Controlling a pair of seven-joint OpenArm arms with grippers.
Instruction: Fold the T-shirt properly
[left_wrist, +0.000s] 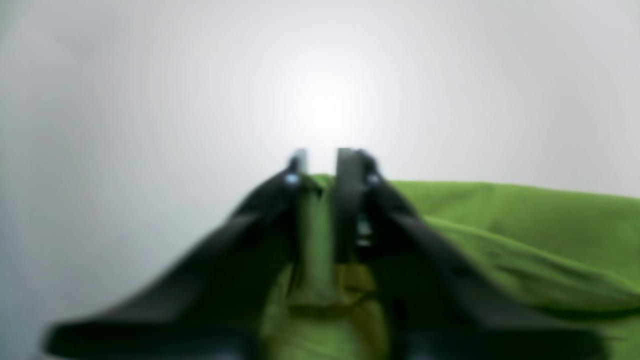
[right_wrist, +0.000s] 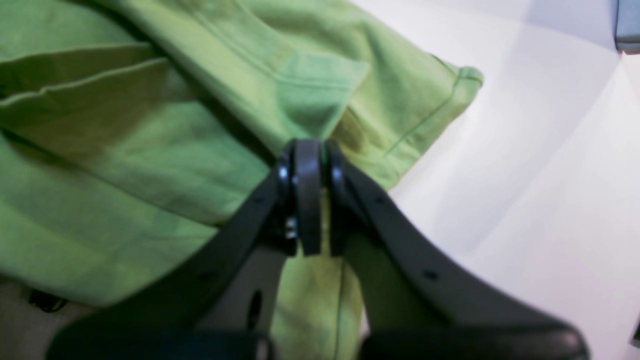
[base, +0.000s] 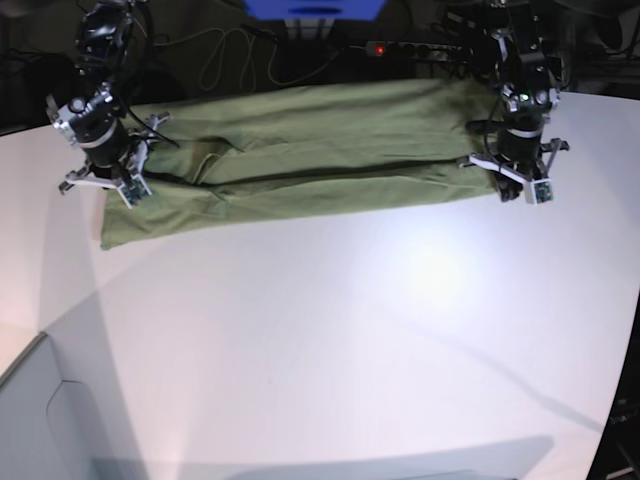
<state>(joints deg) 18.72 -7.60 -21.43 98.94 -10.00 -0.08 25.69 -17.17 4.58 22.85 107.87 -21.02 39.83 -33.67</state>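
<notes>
Base view shows the T-shirt (base: 300, 150) stretched across the far table (base: 350, 330), one end pinched in the clamped right end effector, the left (base: 520, 185) still closing on the other.

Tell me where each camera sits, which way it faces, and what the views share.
Left wrist: rides the left arm, facing along its end effector, still closing on the T-shirt.
Right wrist: rides the right arm, facing down its end effector, shut on the T-shirt.
Base: overhead, facing the white table; both arms show.
Shared: the T-shirt.
</notes>
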